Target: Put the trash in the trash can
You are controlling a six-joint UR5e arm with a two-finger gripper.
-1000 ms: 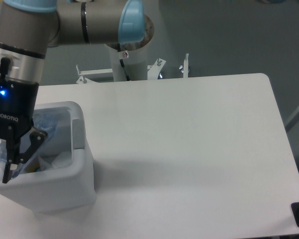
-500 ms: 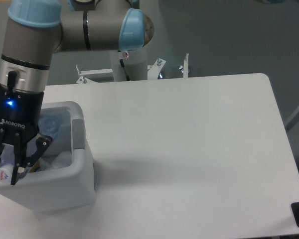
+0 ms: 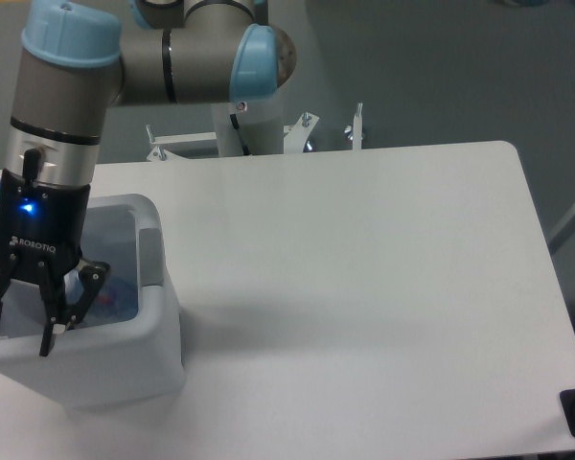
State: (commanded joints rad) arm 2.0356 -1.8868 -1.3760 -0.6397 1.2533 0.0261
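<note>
over at the left edge of the white surface (image 3: 364, 268) sits the trash can (image 3: 125, 359), boxy and white, its grey-white flap (image 3: 150, 257) along the right side. the end effector (image 3: 19, 331) hangs over its opening, fingers (image 3: 50, 335) spread apart, gripping nothing. inside the bin i can see something bluish and translucent with a spot of red, probably the trash (image 3: 110, 287), too blurred to tell apart.

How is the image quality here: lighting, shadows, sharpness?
Fixed camera: even, soft lighting; only a faint shadow on the white table beside the boxy white plastic trash can. Slightly soft overall; the black two-finger gripper blocks much of the can's interior.
</note>
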